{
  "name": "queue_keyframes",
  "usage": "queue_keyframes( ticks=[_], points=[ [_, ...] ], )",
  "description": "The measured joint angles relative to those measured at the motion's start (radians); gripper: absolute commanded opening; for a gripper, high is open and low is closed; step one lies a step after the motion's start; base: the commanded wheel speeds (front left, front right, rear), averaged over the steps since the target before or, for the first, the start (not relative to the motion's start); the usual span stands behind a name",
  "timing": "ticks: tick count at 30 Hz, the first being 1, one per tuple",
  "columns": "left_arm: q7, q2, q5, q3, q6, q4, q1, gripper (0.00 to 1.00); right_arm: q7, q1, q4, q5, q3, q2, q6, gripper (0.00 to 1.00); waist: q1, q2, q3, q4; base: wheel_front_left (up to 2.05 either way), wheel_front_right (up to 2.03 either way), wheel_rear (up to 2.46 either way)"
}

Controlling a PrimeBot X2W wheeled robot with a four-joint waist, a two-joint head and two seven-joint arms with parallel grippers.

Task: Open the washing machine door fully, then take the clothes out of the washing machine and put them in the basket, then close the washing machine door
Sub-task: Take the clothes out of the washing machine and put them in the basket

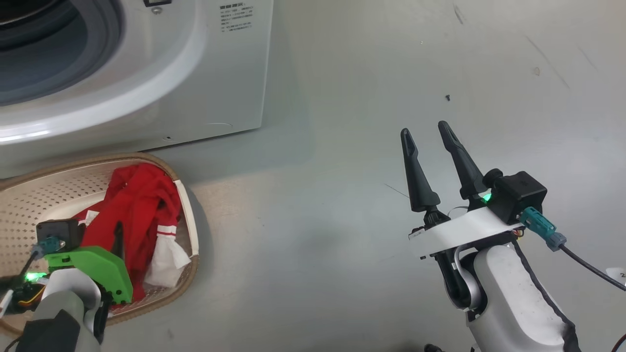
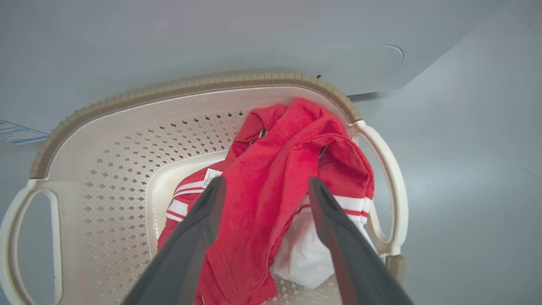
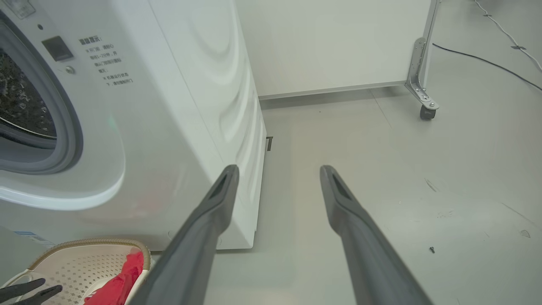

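Machine [image 1: 220, 88] stands on the floor, its round opening uncovered, grey gasket and part of the steel drum [image 3: 21, 106] exposed. So step 1, the door opened, reads as done.

Basket [image 1: 146, 159] sits on the floor just before the machine's front, near its right corner. Clothes [image 1: 139, 200], red with white striped trim, lie heaped inside it, toward the basket's right end by the handle, with a white patch of cloth at the lower edge.

Left gripper [image 2: 266, 182] hangs over the basket, its 2 fingers spread wide to either side of the red heap and clamped on nothing. Right gripper [image 1: 424, 129] hovers above bare floor, well apart from basket and machine, fingers wide, nothing between them.

Judgement: the transfer step is at or near its end. No red shows in the visible slice of drum, but most of it is hidden, so I cannot tell whether more remains. Left to do: check the drum, then close the door.
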Motion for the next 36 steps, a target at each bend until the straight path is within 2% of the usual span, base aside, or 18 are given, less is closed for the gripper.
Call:
queue_keyframes(
  ticks=[8,11,18,23,27,36],
  points=[
    [-0.121,-0.033,-0.021,0.006,-0.022,-0.014,-0.005,1.0,0.0,0.0,0.028,-0.014,-0.028,0.0,0.003,1.0,0.0,0.0,-0.053,0.074,0.0,0.0,0.0],
    [-0.136,-0.042,-0.022,-0.003,-0.029,-0.032,-0.007,1.0,0.0,0.001,0.04,-0.018,-0.043,-0.001,0.011,1.0,0.0,0.0,-0.078,0.105,0.0,0.0,0.0],
    [-0.147,-0.087,-0.031,-0.056,-0.046,-0.115,-0.008,1.0,0.0,0.023,0.055,-0.018,-0.087,-0.01,0.015,1.0,0.0,0.0,-0.148,0.175,0.0,0.0,0.0],
    [-0.147,-0.091,-0.05,-0.068,-0.047,-0.172,0.003,1.0,0.0,0.052,0.066,-0.018,-0.11,-0.01,0.021,1.0,0.0,0.0,-0.205,0.22,0.0,0.0,0.0],
    [-0.147,-0.094,-0.072,-0.088,-0.047,-0.274,0.045,1.0,0.0,0.081,0.075,-0.018,-0.117,-0.01,0.029,1.0,0.0,0.0,-0.256,0.247,0.0,0.0,0.0],
    [-0.147,-0.097,-0.097,-0.103,-0.047,-0.426,0.156,1.0,0.0,0.137,0.079,-0.018,-0.139,-0.008,0.032,1.0,0.0,0.0,-0.358,0.281,0.0,0.0,0.0]
  ],
)
